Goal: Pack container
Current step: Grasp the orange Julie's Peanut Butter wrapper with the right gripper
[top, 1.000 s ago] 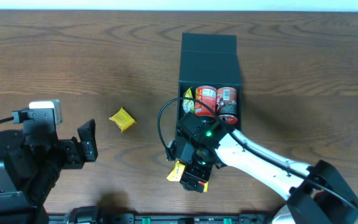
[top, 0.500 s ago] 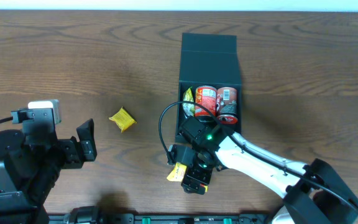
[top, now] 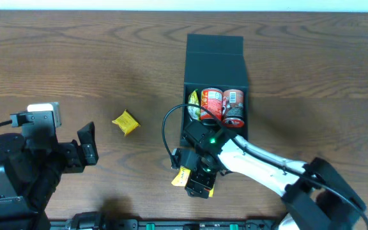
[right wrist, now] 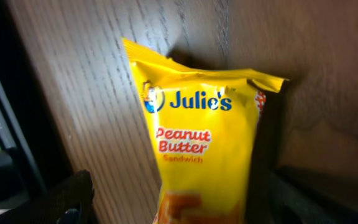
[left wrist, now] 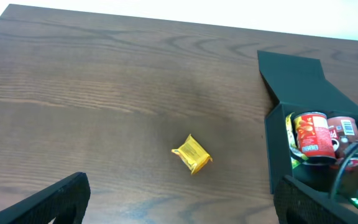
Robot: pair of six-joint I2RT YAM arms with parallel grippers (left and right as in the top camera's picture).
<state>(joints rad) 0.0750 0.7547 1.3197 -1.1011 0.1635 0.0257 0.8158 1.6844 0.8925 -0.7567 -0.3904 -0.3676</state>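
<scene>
container (top: pixel 214 61) – open, just beyond R gripper (top: pixel 199 183) | gripper astride yellow pkt (right wrist: pixel 207 143)

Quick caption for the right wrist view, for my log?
Right gripper open astride a yellow Julie's Peanut Butter Sandwich packet lying on the wooden table.

Soft, even light falls from above the container (top: pixel 214 61) — its matte walls cast only faint shadow, and its inside stays dark. Beyond the container, my left wrist view blows out to white. My right wrist view shows glare on the table (right wrist: pixel 185 25), soft shadows and blurred dark corners.
</scene>
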